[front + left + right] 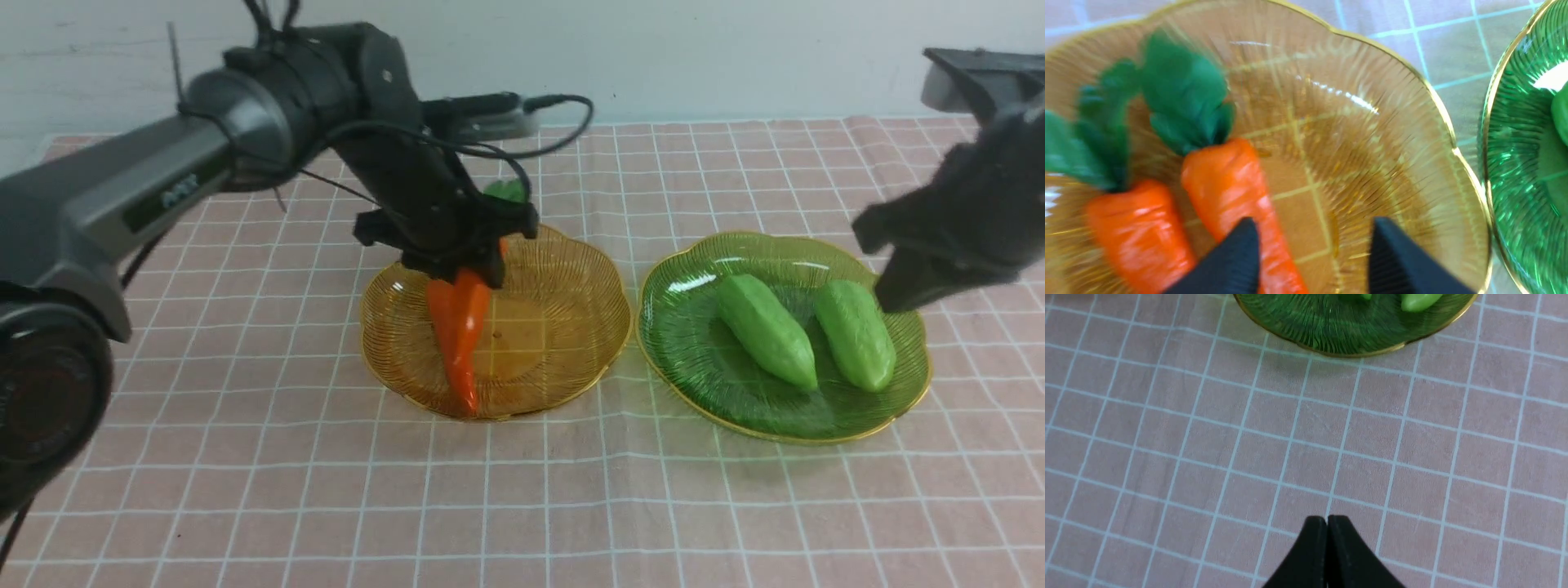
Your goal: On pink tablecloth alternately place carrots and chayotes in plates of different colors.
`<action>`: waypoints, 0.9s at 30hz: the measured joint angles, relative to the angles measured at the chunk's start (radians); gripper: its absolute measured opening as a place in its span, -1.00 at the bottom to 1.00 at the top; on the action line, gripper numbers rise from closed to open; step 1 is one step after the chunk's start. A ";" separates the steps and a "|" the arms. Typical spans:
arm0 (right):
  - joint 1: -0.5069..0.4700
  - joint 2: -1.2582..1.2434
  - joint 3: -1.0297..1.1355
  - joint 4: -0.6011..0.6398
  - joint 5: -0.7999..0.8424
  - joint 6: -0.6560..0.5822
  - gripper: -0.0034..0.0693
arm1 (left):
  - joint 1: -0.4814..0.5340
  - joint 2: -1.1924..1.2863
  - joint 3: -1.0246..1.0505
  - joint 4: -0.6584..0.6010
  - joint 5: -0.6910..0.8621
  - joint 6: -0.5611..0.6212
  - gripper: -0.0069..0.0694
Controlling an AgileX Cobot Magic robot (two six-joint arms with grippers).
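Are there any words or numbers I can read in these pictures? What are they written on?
Pale letters on a dark strip along the left arm: too blurred to read for sure; it looks like a short word.
Amber plate, green plate, carrots, chayotes, pink tablecloth: no words, numbers or signs on any of them.

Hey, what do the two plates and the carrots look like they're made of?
Amber plate and green plate: likely clear ribbed plastic, possibly glass; the cloth grid shows through, rims gold. Carrots: glossy moulded plastic, with matte fabric-like green tops.
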 joint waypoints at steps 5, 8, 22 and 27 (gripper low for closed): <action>0.000 -0.217 0.184 0.000 -0.241 -0.004 -0.95 | 0.001 -0.069 0.000 0.036 0.030 0.002 -0.45; 0.000 -0.336 0.339 0.001 -0.498 -0.019 -0.95 | 0.001 -0.104 0.000 0.046 0.042 0.012 -0.70; 0.000 -0.416 0.620 0.027 -1.141 -0.043 -0.95 | 0.001 -0.126 0.000 0.053 0.122 0.022 -0.83; 0.000 -0.416 0.628 0.027 -1.118 -0.043 -0.95 | 0.001 -0.148 0.000 0.054 0.146 0.023 -0.83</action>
